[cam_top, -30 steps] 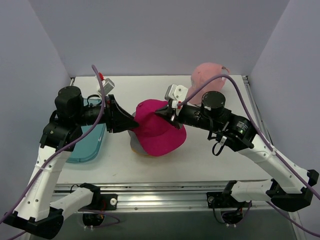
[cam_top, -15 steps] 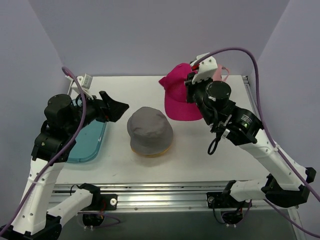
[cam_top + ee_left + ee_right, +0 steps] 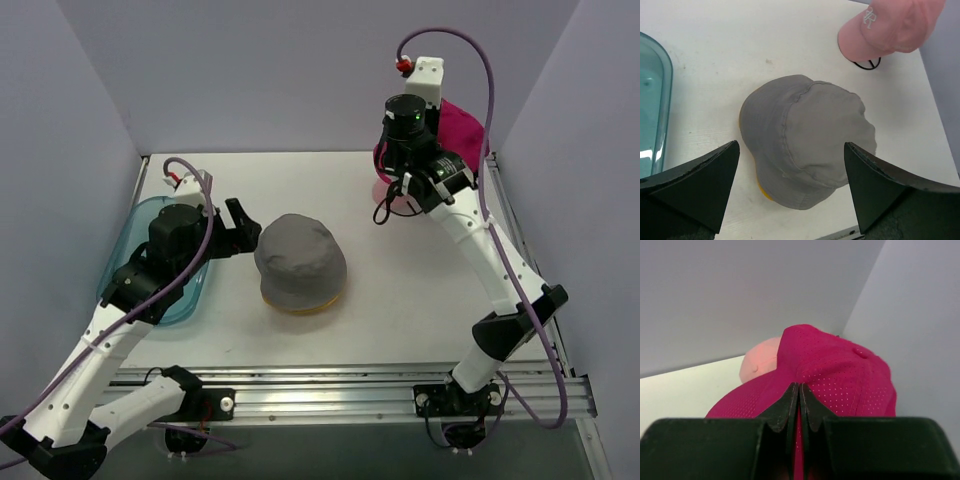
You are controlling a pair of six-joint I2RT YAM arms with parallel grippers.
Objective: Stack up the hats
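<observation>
Upper hat [image 3: 300,260] on lower hat [image 3: 760,190] mid-table, tray [image 3: 651,100] to their left, resting cap [image 3: 890,25] back right, lifted cap [image 3: 462,125] above it

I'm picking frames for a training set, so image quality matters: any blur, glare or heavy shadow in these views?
Top view: soft, even light, sharp, only a faint shadow under the grey bucket hat. Left wrist view: hat crisp, slight glare on the teal tray, left hand near-black at the bottom. Right wrist view: magenta cap mesh sharp, right hand a dark mass without detail.
</observation>
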